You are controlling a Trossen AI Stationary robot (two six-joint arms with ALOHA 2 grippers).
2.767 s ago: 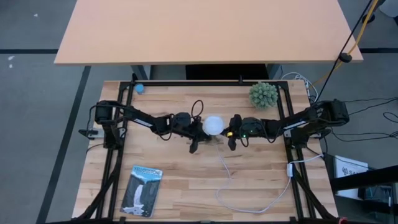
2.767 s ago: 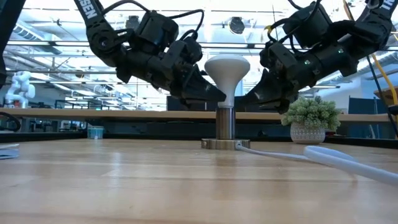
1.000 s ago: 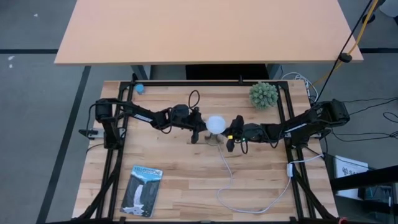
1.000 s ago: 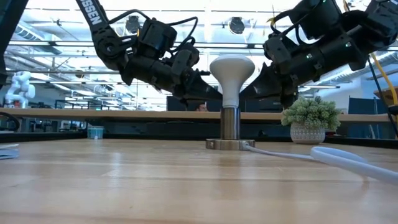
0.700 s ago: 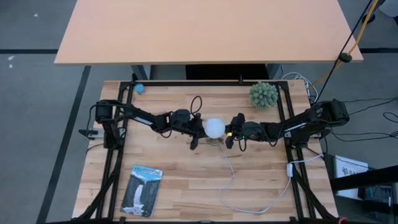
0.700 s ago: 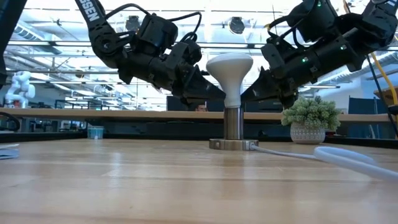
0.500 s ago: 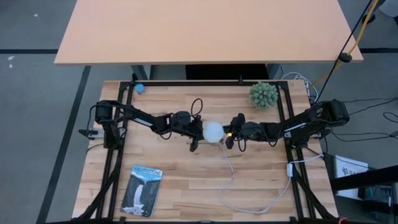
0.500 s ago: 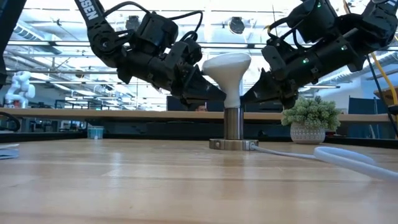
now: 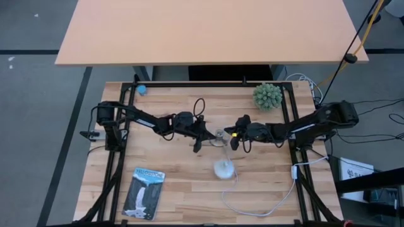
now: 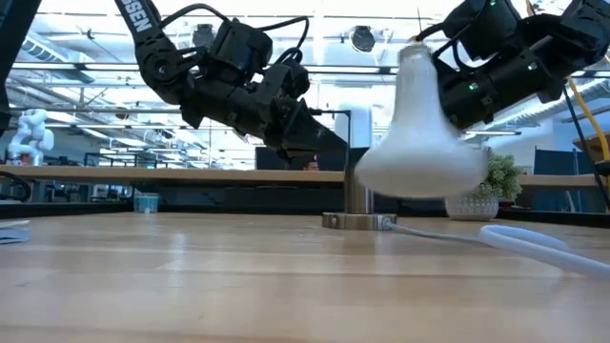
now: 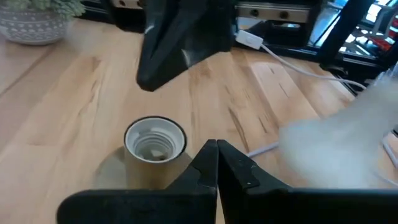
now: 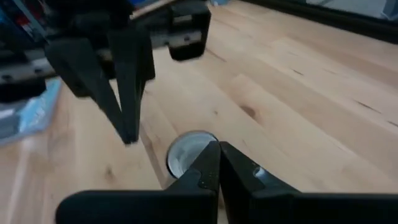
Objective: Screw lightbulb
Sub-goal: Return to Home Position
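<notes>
The white lightbulb [image 9: 223, 169] is out of the socket, nearer the table's near edge, over the white cord. In the low view the bulb [image 10: 419, 143] is blurred, dome down and narrow end up; it also shows as a white blur in the left wrist view [image 11: 336, 149]. The socket base [image 9: 219, 135] stands empty at mid-table, its open threaded cup showing in both wrist views [image 11: 155, 140] [image 12: 189, 149]. My left gripper [image 9: 201, 133] is shut just left of the socket. My right gripper [image 9: 232, 135] is shut just right of it. Neither touches the bulb.
The white cord [image 9: 235, 183] runs from the socket toward the near right. A spiky green ball plant [image 9: 267, 96] stands at the far right. A blue-and-white package [image 9: 144, 192] lies at the near left, and a small blue tub [image 9: 141, 89] at the far left.
The bulb stood in the socket between both grippers, tipped toward the table's left, then came out of the socket and fell toward the table's near edge. The socket stays in place, now empty. Both grippers stay beside the socket.
</notes>
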